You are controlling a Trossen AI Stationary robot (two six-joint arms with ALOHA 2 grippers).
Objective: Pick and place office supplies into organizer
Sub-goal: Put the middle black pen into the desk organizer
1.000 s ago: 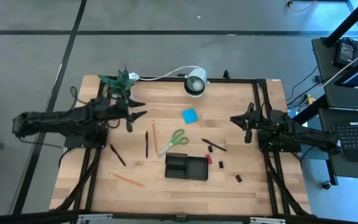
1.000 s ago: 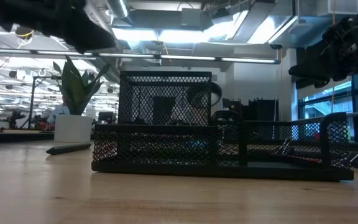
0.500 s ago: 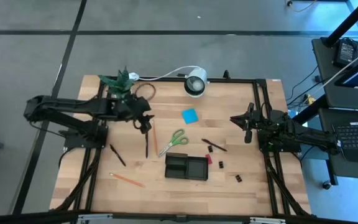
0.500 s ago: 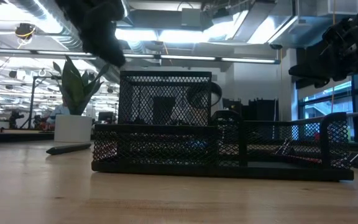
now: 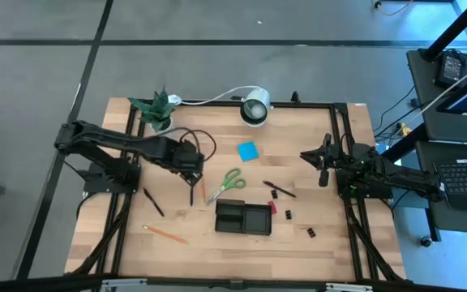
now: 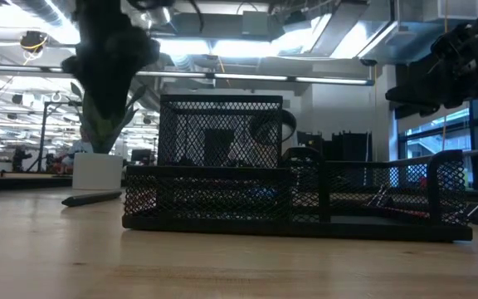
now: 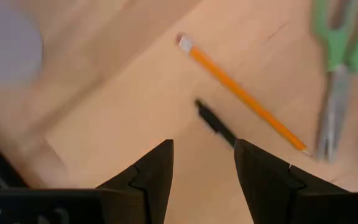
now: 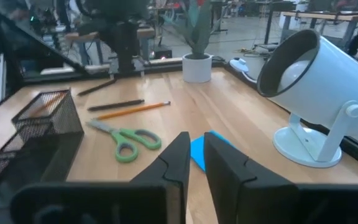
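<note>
My left gripper (image 5: 191, 170) hangs open, pointing down, above the far end of a black pen (image 7: 215, 124) that lies flat on the table (image 5: 339, 251). An orange pencil (image 7: 244, 96) and green-handled scissors (image 7: 335, 74) lie just beyond it. Also loose on the wood are a blue sticky-note pad (image 5: 247, 150), two more black pens (image 5: 152, 203) (image 5: 279, 189), a second pencil (image 5: 166, 235), black clips (image 5: 308, 233) and a red piece (image 5: 272, 208). The black mesh organizer (image 5: 243, 217) stands near the front. My right gripper (image 5: 314, 158) waits level at the right, its fingers all but shut.
A white round lamp (image 5: 255, 107) and a potted plant (image 5: 156, 109) stand at the table's far edge, with the lamp's cable between them. Black frame rails run along both sides of the table. Bare wood lies in front of the organizer.
My left gripper has swung from beside the plant toward the table's middle and near side. It has tipped from level to pointing down and rolled. It now hangs over the black pen. Its fingers stay open. Nothing on the table has moved.
</note>
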